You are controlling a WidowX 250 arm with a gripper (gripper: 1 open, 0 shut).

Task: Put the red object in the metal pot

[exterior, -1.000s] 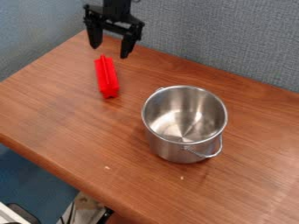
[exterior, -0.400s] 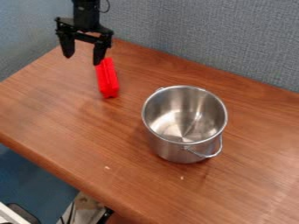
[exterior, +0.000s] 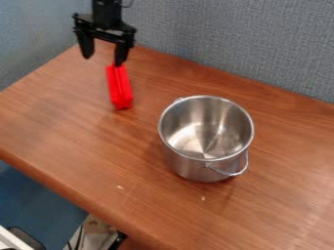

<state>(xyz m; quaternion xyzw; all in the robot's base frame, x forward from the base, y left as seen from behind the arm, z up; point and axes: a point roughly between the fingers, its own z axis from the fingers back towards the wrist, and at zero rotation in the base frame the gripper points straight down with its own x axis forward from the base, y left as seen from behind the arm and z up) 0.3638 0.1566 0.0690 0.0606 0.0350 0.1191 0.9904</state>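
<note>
My gripper [exterior: 104,51] is all black: two slim, straight fingers [exterior: 84,47] hang from a boxy black body, with a darker wrist above it.

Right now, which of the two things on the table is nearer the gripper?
The red object, lying flat just below the open gripper at the table's far left. The metal pot stands well off to the right.

A lab-style test setup, judging by the bare wooden table [exterior: 78,127] set against a grey-blue fabric partition wall [exterior: 235,39], with a robot arm.
</note>
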